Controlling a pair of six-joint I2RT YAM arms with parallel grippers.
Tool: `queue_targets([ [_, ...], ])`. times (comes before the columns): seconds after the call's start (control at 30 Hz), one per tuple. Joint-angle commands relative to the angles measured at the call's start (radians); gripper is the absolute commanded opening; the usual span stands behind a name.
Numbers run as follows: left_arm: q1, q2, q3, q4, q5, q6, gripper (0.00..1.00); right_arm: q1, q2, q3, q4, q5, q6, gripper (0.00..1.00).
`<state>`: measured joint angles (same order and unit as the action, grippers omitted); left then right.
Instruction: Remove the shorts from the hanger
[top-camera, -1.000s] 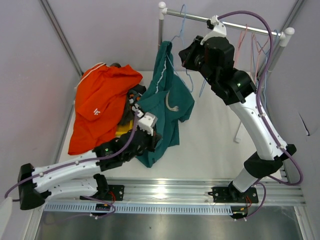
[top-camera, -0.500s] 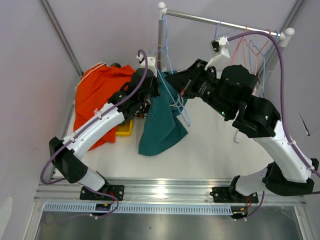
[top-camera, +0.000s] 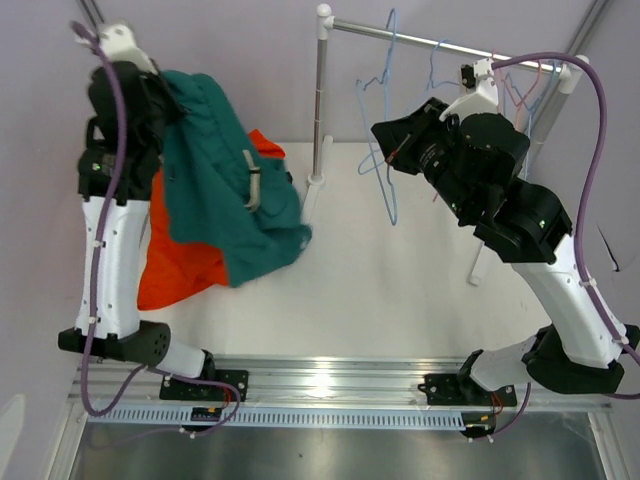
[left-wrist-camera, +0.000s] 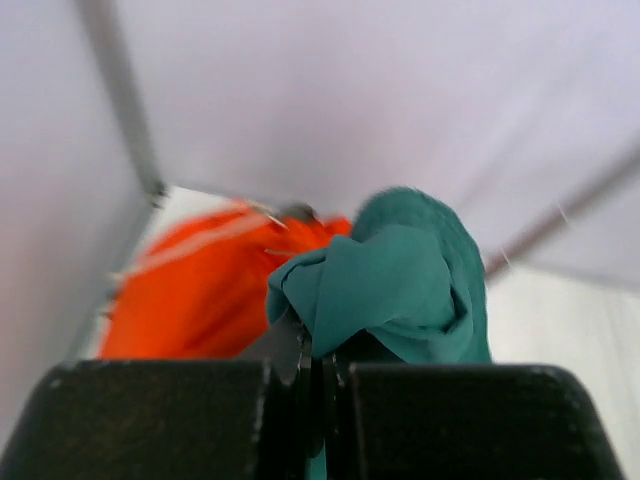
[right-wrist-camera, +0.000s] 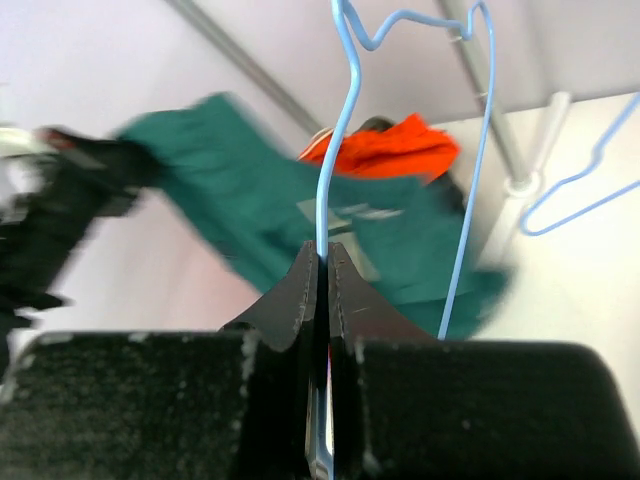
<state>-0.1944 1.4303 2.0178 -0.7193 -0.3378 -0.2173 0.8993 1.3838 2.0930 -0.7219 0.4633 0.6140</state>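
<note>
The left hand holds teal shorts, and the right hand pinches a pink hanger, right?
No. The right wrist view shows the right hand pinching a light blue wire hanger, not pink. The left hand does hold the soft teal fabric shorts.

Matt cloth shorts (top-camera: 215, 190), smooth wire hanger (right-wrist-camera: 338, 150)

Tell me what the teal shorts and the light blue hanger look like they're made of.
teal shorts: soft matte fabric, judging by the limp folds and bunching; the weave is too fine to tell.
light blue hanger: thin stiff wire, probably coated metal; its smooth bends hold their shape.
</note>
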Motion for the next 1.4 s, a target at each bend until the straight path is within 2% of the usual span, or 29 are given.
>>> queue_targets([
  [0.0,0.146,0.103,0.182,-0.08,0.036,-0.01,0.0,-0.055,0.018,0.007,0.018,-0.001,-0.013,0.0],
  [0.07,0.17,0.212,0.275,-0.103,0.033,-0.011,0.0,-0.114,0.034,0.009,0.012,-0.053,-0.008,0.0],
  [0.13,0.182,0.315,0.294,-0.132,0.033,-0.011,0.01,-0.166,0.052,0.009,0.013,-0.077,-0.01,0.0],
  [0.17,0.182,0.341,0.285,-0.141,0.031,-0.019,0.08,-0.181,0.058,0.009,0.018,-0.098,-0.011,0.0],
  [0.2,0.182,0.364,0.271,-0.152,0.028,-0.037,0.18,-0.203,0.066,0.012,0.025,-0.121,-0.005,0.0],
  [0.27,0.182,0.424,0.214,-0.193,0.058,-0.051,0.52,-0.264,0.098,0.022,0.041,-0.191,-0.002,0.0],
  [0.3,0.181,0.441,0.147,-0.209,0.095,-0.072,0.83,-0.279,0.11,0.033,0.055,-0.207,-0.002,0.0],
  [0.37,0.179,0.437,0.083,-0.235,0.12,-0.097,0.93,-0.33,0.165,0.079,0.065,-0.258,-0.002,0.0],
  [0.4,0.162,0.409,-0.085,-0.212,0.138,-0.097,0.95,-0.348,0.188,0.103,0.065,-0.277,0.001,0.0],
  [0.43,0.152,0.371,-0.152,-0.131,0.138,-0.097,0.98,-0.367,0.213,0.155,0.064,-0.311,0.009,0.0],
  [0.47,0.139,0.323,-0.218,-0.08,0.138,-0.093,0.99,-0.397,0.262,0.183,0.062,-0.328,0.013,0.0],
  [0.5,0.112,0.221,-0.387,-0.036,0.134,-0.088,0.99,-0.413,0.285,0.209,0.059,-0.339,0.016,0.0],
  [0.57,0.076,0.141,-0.483,0.015,0.141,-0.086,0.99,-0.436,0.34,0.26,0.074,-0.368,0.029,0.0],
  [0.73,0.049,-0.063,-0.696,0.069,0.184,-0.088,0.99,-0.493,0.392,0.266,0.121,-0.38,0.061,0.0],
  [0.87,0.049,-0.134,-0.786,0.11,0.178,-0.073,0.99,-0.499,0.393,0.204,0.153,-0.39,0.087,0.0],
  [0.9,0.049,-0.14,-0.795,0.121,0.177,-0.067,0.99,-0.494,0.382,0.146,0.162,-0.393,0.098,0.0],
  [1.13,0.049,-0.11,-0.803,0.124,0.226,-0.077,0.99,-0.435,0.194,-0.132,0.213,-0.339,0.112,0.0],
  [1.3,0.049,-0.136,-0.824,0.138,0.22,-0.076,0.99,-0.425,0.101,-0.241,0.219,-0.31,0.115,0.01],
  [1.33,0.047,-0.137,-0.826,0.138,0.218,-0.074,0.99,-0.425,0.087,-0.249,0.201,-0.313,0.112,0.3],
  [1.37,0.049,-0.142,-0.83,0.142,0.217,-0.074,0.99,-0.424,0.081,-0.249,0.188,-0.314,0.109,0.51],
])
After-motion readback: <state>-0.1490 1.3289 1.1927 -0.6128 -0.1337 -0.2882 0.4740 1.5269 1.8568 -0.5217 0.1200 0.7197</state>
